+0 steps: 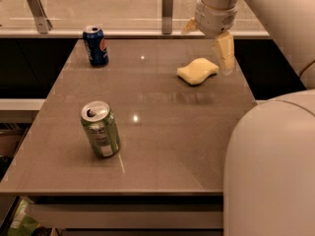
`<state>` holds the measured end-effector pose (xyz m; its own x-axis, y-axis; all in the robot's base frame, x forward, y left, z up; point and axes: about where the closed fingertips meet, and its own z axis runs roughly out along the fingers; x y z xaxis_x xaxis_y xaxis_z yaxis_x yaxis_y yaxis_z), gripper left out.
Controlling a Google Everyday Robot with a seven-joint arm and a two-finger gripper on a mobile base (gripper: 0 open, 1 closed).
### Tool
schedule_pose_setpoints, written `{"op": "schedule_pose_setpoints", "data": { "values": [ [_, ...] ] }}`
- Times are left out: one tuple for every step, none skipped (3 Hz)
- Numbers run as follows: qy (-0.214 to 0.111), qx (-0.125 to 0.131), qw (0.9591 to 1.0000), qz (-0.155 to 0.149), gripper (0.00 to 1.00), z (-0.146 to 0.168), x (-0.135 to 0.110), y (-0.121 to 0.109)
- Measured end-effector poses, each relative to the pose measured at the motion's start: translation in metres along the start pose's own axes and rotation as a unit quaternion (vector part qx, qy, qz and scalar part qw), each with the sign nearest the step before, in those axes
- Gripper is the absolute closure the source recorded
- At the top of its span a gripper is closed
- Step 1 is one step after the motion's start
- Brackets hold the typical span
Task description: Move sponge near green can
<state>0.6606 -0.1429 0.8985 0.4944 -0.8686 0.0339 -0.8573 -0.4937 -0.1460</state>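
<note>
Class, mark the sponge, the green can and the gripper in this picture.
sponge (198,71), camera view, middle of its top face.
green can (102,133), camera view, middle of its side wall.
gripper (207,49), camera view, midway between its open fingertips, just above the sponge.

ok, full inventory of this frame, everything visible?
sponge: 1, pale yellow, lying flat on the far right part of the table
green can: 1, green with a silver top, upright, near left part of the table
blue can: 1, blue, upright, far left corner of the table
table: 1, grey-brown, fills the middle of the view
metal brackets: 2, silver, on the rail behind the table
arm: 1, white, upper right, with more white body at lower right
tool: 1, cream fingers, open, above the far right of the table, just above the sponge, not touching it
</note>
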Motion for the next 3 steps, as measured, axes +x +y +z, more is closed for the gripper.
{"op": "schedule_pose_setpoints", "data": {
  "values": [
    [-0.012, -0.003, 0.9999, -0.006, 0.0, 0.017, 0.003, -0.004],
    [-0.027, -0.003, 0.9996, -0.011, 0.0, 0.032, 0.007, -0.004],
    [-0.039, -0.007, 0.9991, -0.015, 0.0, 0.045, 0.009, -0.003]
  ]
}}
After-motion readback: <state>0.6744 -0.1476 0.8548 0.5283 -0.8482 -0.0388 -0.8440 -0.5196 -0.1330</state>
